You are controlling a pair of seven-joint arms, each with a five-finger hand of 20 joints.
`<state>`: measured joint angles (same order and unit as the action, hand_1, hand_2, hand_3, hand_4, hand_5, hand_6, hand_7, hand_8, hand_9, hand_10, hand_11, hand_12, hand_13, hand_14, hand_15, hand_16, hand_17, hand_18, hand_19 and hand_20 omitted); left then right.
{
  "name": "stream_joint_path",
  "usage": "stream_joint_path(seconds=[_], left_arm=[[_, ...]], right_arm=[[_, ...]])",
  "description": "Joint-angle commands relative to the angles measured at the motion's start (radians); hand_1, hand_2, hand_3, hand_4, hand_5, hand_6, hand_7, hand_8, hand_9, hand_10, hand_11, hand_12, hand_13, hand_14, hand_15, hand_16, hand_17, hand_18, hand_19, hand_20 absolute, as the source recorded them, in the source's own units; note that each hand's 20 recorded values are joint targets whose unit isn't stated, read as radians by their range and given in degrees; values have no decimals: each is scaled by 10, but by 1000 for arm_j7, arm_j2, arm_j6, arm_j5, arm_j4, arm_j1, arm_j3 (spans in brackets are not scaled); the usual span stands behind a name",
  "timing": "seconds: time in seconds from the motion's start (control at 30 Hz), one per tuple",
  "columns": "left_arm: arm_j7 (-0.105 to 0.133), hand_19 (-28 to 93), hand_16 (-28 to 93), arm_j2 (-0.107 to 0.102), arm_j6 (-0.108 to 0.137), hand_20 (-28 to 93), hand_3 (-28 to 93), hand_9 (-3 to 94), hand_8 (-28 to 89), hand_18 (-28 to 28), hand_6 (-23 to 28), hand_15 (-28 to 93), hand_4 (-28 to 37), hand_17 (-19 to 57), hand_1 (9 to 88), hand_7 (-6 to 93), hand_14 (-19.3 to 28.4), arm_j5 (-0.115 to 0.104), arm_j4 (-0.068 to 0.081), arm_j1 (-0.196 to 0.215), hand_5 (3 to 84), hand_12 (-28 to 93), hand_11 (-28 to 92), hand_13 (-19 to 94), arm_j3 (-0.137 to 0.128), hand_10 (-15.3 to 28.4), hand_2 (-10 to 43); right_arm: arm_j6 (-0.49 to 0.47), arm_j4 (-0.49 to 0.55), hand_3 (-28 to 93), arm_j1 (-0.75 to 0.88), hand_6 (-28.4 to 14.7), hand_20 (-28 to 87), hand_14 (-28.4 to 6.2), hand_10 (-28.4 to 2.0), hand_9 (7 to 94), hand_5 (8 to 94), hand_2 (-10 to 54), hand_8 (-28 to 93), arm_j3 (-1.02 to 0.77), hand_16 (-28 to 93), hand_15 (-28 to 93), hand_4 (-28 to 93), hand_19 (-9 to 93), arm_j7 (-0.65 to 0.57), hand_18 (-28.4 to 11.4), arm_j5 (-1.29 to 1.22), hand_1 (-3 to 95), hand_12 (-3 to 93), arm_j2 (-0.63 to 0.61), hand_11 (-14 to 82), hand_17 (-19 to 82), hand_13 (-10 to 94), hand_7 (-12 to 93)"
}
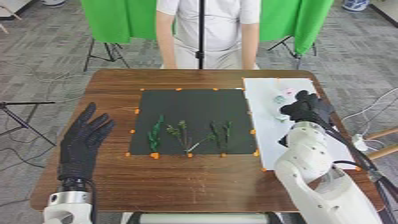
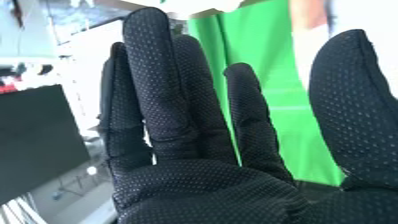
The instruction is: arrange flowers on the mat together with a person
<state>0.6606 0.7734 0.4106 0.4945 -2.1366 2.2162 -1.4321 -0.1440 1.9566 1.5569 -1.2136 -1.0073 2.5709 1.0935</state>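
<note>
I have my right hand (image 1: 307,106) open over the white sheet (image 1: 270,131), probably to pick the small flowers (image 1: 289,91) beside it.

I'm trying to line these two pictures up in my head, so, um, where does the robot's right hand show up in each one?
Head view: the right hand is over the white sheet, to the right of the dark mat.
Right wrist view: it is large in the foreground, palm and fingers close to the camera.
Shared landmark: the green cloth, also behind the fingers in the wrist view.
</note>
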Motion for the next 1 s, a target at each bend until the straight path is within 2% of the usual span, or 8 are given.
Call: stream_joint_path(seconds=[0.03, 0.1, 0.13, 0.47, 0.73, 0.83, 0.97, 1.0], left_arm=[[5, 438, -42, -6, -9, 114, 733, 307, -96, 188, 63, 347, -283, -83, 221, 114, 227, -7, 3, -3, 304, 112, 205, 246, 12, 184, 105], [11, 437, -42, -11, -7, 114, 733, 307, -96, 188, 62, 348, -283, -83, 221, 115, 227, -13, 4, -6, 304, 112, 207, 246, 16, 185, 105], [-4, 438, -42, -1, -13, 114, 733, 307, -96, 188, 62, 348, -283, -83, 221, 115, 226, -1, 4, -4, 304, 112, 207, 246, 8, 185, 105], [9, 438, -42, -12, -15, 114, 734, 307, -96, 188, 63, 348, -283, -84, 224, 115, 227, -16, 8, -12, 304, 111, 206, 246, 19, 185, 105], [-1, 438, -43, -4, -22, 113, 734, 308, -97, 187, 62, 349, -282, -83, 226, 116, 227, -7, 8, -13, 304, 111, 206, 246, 21, 185, 105], [5, 438, -43, -6, -19, 113, 734, 308, -97, 187, 62, 350, -282, -83, 227, 117, 228, -8, 7, -6, 304, 111, 207, 247, 18, 185, 105], [12, 438, -43, -10, -16, 113, 736, 308, -97, 188, 62, 349, -282, -83, 227, 118, 227, -14, 6, 4, 305, 111, 207, 247, 15, 185, 104], [14, 438, -44, -9, -17, 113, 736, 308, -98, 188, 62, 348, -282, -83, 227, 118, 227, -16, 6, 4, 305, 111, 207, 247, 16, 185, 104]], right_arm=[[-24, -46, 759, -32, -2, -62, -148, -194, 607, 447, -93, -137, 33, 70, 542, -266, 873, 11, -247, -19, 340, 116, -5, 218, 254, 639, 146], [-47, -53, 758, -38, 2, -67, -145, -194, 610, 457, -94, -137, 40, 70, 539, -267, 873, 9, -247, -22, 344, 117, 0, 218, 254, 642, 145], [-62, -55, 757, -35, 3, -69, -145, -194, 611, 459, -94, -136, 42, 71, 537, -267, 874, 9, -247, -21, 345, 117, 0, 218, 253, 643, 145], [-190, -144, 753, -98, 9, -86, -141, -192, 626, 465, -95, -138, 109, 78, 530, -268, 879, -8, -248, -27, 350, 121, 11, 221, 255, 654, 143], [-208, -194, 748, -130, 18, -96, -136, -185, 653, 463, -94, -136, 167, 80, 523, -272, 884, 16, -247, 12, 371, 123, 8, 230, 259, 667, 137], [-137, -190, 745, -108, 23, -102, -116, -155, 733, 548, -95, -139, 182, 96, 488, -279, 883, 52, -233, 87, 421, 132, -2, 242, 282, 717, 136], [-81, -189, 634, -89, 16, -96, -79, -109, 893, 793, -95, -41, 190, 147, 453, -282, 918, 72, -214, 140, 558, 196, -2, 224, 328, 811, 122], [-71, -190, 628, -86, 16, -90, -75, -104, 907, 811, -95, -30, 193, 152, 452, -282, 923, 77, -211, 155, 571, 213, -4, 210, 334, 821, 120]])
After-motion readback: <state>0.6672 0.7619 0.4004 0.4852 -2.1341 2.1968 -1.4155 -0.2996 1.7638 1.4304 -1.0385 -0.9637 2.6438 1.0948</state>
